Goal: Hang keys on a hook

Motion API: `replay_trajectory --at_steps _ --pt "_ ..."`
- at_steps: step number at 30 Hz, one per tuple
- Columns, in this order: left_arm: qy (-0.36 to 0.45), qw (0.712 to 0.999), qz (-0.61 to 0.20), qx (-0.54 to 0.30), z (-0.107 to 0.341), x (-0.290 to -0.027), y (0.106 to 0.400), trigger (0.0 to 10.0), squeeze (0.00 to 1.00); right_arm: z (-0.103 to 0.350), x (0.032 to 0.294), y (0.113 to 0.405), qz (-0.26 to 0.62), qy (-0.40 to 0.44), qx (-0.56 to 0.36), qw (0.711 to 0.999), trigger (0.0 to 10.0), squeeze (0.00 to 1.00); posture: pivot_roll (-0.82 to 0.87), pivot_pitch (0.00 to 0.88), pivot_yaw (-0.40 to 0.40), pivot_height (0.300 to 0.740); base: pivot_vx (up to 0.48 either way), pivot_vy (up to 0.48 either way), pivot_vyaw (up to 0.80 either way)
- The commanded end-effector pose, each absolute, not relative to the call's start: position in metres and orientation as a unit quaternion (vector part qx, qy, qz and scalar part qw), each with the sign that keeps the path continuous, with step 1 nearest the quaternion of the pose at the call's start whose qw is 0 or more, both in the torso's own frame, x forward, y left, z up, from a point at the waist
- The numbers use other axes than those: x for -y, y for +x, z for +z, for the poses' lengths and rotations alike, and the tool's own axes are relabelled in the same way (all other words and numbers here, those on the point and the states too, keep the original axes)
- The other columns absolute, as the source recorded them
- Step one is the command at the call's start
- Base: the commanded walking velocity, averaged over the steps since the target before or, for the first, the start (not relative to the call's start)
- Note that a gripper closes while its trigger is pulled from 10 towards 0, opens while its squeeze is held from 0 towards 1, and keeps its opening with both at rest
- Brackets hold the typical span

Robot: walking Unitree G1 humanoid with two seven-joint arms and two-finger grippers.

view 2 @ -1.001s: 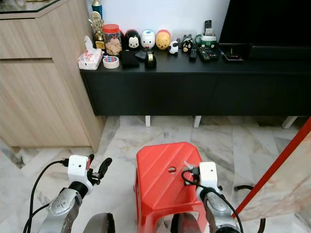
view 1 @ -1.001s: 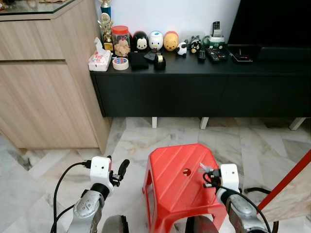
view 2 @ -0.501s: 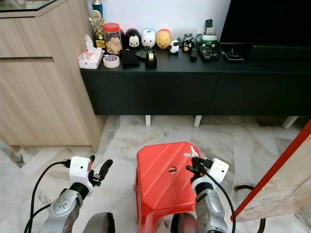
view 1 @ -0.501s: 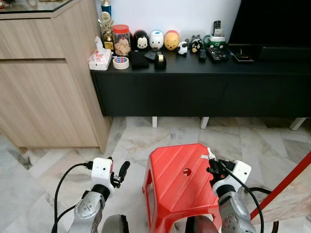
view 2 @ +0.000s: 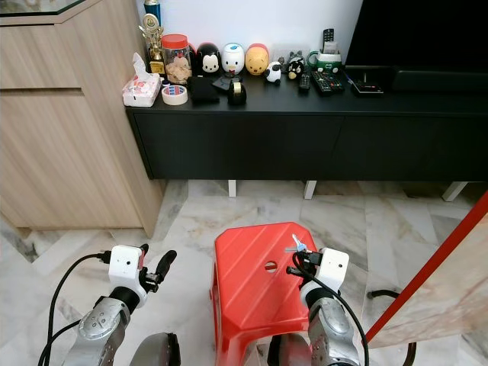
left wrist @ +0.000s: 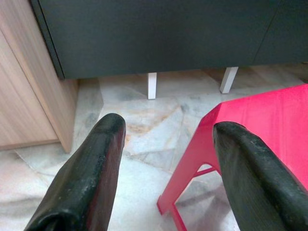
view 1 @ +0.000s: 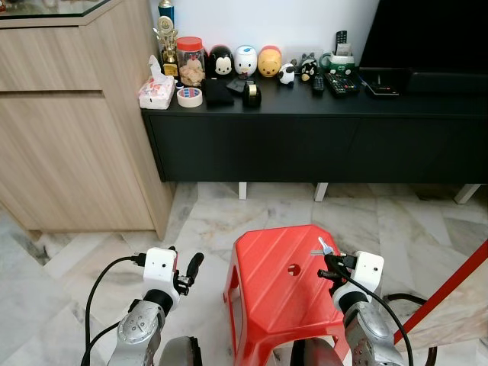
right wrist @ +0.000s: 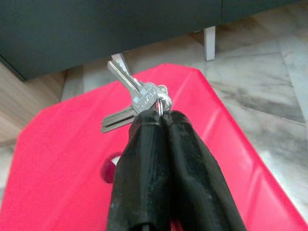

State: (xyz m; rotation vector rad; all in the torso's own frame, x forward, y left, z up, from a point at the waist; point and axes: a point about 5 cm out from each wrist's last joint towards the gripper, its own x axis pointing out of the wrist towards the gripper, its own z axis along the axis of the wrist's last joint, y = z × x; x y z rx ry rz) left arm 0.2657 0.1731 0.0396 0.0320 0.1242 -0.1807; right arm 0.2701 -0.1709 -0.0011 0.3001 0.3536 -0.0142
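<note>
The right gripper (right wrist: 161, 120) has its two black, rubbery fingers pressed flat together on the ring of a small bunch of silver keys (right wrist: 132, 98); two flat, toothed metal blades fan out from the fingertips, one pointing up and away, the other sideways; the keys are held in the air above the red stool (view 1: 282, 290), over its top near the right edge and just beside the round hole in the middle; the stool is glossy moulded plastic with shallow diagonal ribs, rounded corners and splayed legs, and it stands on pale veined marble floor tiles (view 1: 213, 221).

The left gripper (left wrist: 163, 159) hangs over the floor to the left of the stool, its matte, blunt-ended fingers spread wide apart with nothing between them.

Beyond the stool runs a long, low black cabinet (view 1: 320, 137) with smooth flat fronts on short white legs; along its top near the left end sit a tissue pack (view 1: 156, 91), a roll of tape (view 1: 189, 97), a red-lidded jar (view 1: 189, 61) and a row of rounded cartoon figures (view 1: 245, 62); remote controls (view 1: 339, 84) lie further right; a tall wood-grain cupboard (view 1: 69, 122) adjoins the cabinet's left end.
</note>
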Motion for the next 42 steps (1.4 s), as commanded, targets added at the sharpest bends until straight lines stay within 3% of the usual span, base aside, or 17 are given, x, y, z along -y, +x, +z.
replay_trajectory --at_steps 1,8,25,36,42 --pt "0.022 0.993 -0.095 -0.062 0.0396 -0.1713 0.2674 10.0 0.00 0.0003 0.1718 0.2715 -0.005 0.139 -0.177 0.974 10.0 0.00 0.05 0.000 -0.066 0.629 0.000 0.000 0.00" --pt "0.021 0.993 -0.095 -0.060 0.0399 -0.1699 0.2684 10.0 0.00 -0.0019 0.1722 0.2715 0.005 0.123 -0.190 0.974 10.0 0.00 0.04 0.000 -0.068 0.659 0.000 0.000 0.00" --pt "0.014 0.994 -0.096 -0.053 0.0412 -0.1695 0.2681 10.0 0.00 -0.0017 0.1692 0.2710 0.021 0.115 -0.189 0.975 10.0 0.00 0.05 0.000 -0.081 0.663 0.000 0.000 0.00" --pt "0.013 0.994 -0.096 -0.049 0.0424 -0.1701 0.2695 10.0 0.00 -0.0017 0.1659 0.2732 0.032 0.109 -0.195 0.974 10.0 0.00 0.05 0.000 -0.083 0.737 0.000 0.000 0.00" --pt "0.011 0.994 -0.103 -0.045 0.0434 -0.1689 0.2715 10.0 0.00 -0.0034 0.1637 0.2741 0.041 0.104 -0.207 0.972 10.0 0.00 0.05 0.000 -0.083 0.737 0.000 0.000 0.00"
